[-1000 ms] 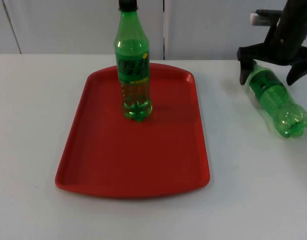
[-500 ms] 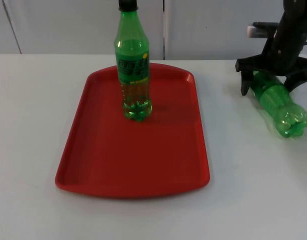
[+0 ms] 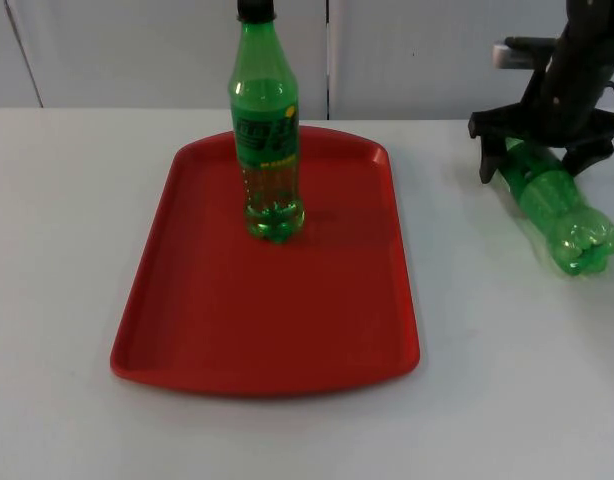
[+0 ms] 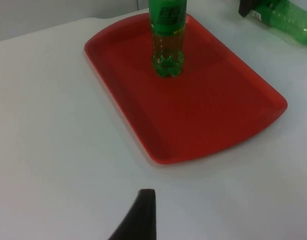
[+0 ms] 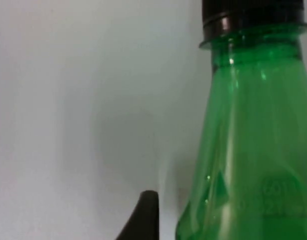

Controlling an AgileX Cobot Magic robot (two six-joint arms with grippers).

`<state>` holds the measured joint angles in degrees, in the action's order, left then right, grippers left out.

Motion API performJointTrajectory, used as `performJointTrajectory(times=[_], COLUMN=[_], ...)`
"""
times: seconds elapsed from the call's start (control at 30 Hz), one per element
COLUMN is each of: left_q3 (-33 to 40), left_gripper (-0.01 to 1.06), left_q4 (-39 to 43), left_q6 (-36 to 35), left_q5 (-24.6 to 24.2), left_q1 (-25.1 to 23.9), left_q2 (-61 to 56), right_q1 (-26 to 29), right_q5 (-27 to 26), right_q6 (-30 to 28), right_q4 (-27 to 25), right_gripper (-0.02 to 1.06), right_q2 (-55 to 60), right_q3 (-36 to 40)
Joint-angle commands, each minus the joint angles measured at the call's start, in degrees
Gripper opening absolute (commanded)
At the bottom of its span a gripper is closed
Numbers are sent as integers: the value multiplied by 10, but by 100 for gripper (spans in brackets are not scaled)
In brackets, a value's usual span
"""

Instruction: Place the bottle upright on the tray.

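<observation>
A white worktop (image 3: 67, 300) is bounded at the rear by a grey partition wall (image 3: 137, 50). A red tray (image 3: 267, 310) is positioned at the centre of the frame in the top view, its long axis running away from the camera.

One green bottle (image 3: 265, 125) with a black cap stands upright on the far half of the tray — its base is in contact with the tray floor. The same standing bottle (image 4: 167, 35) is visible on the tray (image 4: 203, 110) in the left wrist view.

A second green bottle (image 3: 559, 205) lies on its side on the worktop at the upper right of the frame, well apart from the tray, with its base pointing toward the camera and its neck end toward the wall. It is not on the tray.

The right claw (image 3: 542, 145) is lowered over the neck end of the lying bottle. Its fingers are partly closed, one on each side of the bottle — they may be holding it. In the right wrist view the bottle's green shoulder (image 5: 253, 150) and black cap (image 5: 251, 15) are seen close up beside a black fingertip (image 5: 143, 215).

The left arm waits; a fingertip (image 4: 141, 217) of the left claw is seen above the worktop, near the tray. Its state cannot be told.
</observation>
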<state>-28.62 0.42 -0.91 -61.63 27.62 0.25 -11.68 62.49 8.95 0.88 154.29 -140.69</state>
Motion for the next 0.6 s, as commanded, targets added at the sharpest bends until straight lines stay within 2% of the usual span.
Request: performJointTrajectory(times=[0.0, 0.03, 0.13, 0.17, 0.2, 0.23, 0.27, 0.3, 0.57], left_q3=[3, 3, 3, 3, 3, 3, 3, 3, 3], left_gripper=[93, 93, 93, 93, 93, 93, 93, 93, 93], left_q4=[0, 0, 0, 0, 0, 0, 0, 0, 0], left_q6=[2, 2, 2, 2, 2, 2, 2, 2, 2], left_q5=[1, 1, 1, 1, 1, 1, 1, 1, 1], left_q1=[3, 3, 3, 3, 3, 3, 3, 3, 3], left_q2=[-2, -2, -2, -2, -2, -2, -2, -2, -2], right_q1=[1, 1, 1, 1, 1, 4, 6, 8, 11], right_q5=[-3, -3, 4, 6, 6, 7, 8, 10, 15], right_q6=[-6, -6, -6, -4, -4, -4, -4, -8, -25], right_q4=[-1, -1, -1, -1, -1, -1, -9, -12, -9], right_gripper=[78, 78, 57, 46, 46, 34, 12, 0, 0], right_q2=[-3, -3, -3, -3, -3, -3, -3, -6, -57], right_q3=[-4, -4, -4, -4, -4, -4, -4, -4, -4])
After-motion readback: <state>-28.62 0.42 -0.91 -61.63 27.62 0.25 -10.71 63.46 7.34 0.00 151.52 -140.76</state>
